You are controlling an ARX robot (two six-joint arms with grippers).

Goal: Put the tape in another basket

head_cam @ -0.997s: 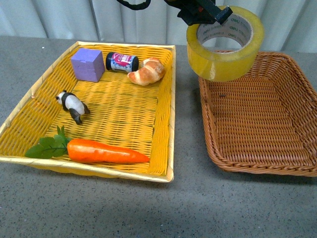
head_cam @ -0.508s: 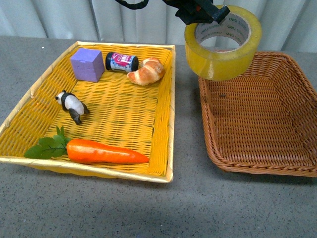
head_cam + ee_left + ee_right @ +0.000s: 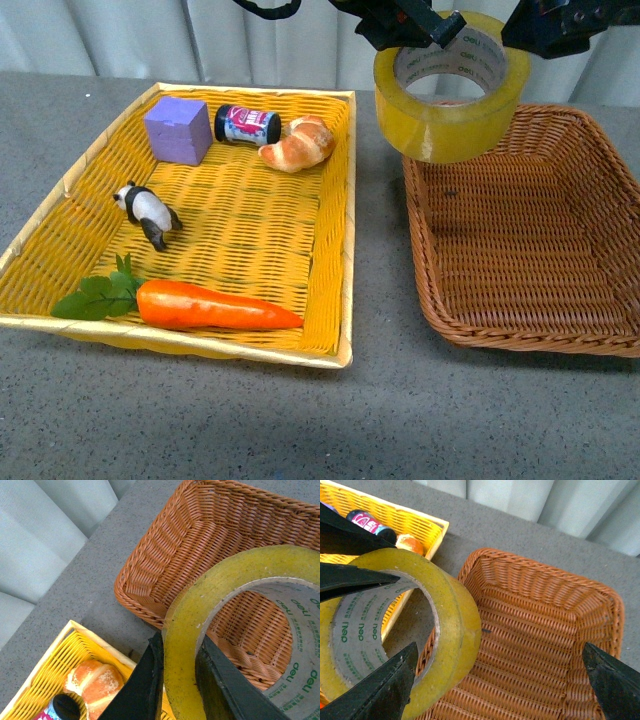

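Observation:
The tape (image 3: 450, 95), a wide yellowish roll with a white printed core, hangs in the air above the far left corner of the brown wicker basket (image 3: 520, 310). My left gripper (image 3: 425, 28) is shut on the tape's wall, one finger inside the core and one outside, as the left wrist view shows (image 3: 177, 690). The tape (image 3: 240, 625) fills that view over the basket (image 3: 210, 540). My right gripper (image 3: 550, 28) is open at the top right, above the basket's far edge. In the right wrist view its fingertips (image 3: 385, 690) spread wide beside the tape (image 3: 400, 625), over the basket (image 3: 540, 645).
A bright yellow woven tray (image 3: 335, 250) at the left holds a purple cube (image 3: 177, 129), a small dark jar (image 3: 246, 125), a croissant (image 3: 298, 143), a toy panda (image 3: 148, 212) and a carrot (image 3: 210, 305). Grey tabletop lies all around; a pale curtain stands behind.
The tape and left gripper have stayed nearly still above the basket's corner. The right gripper has come into view at the top right.

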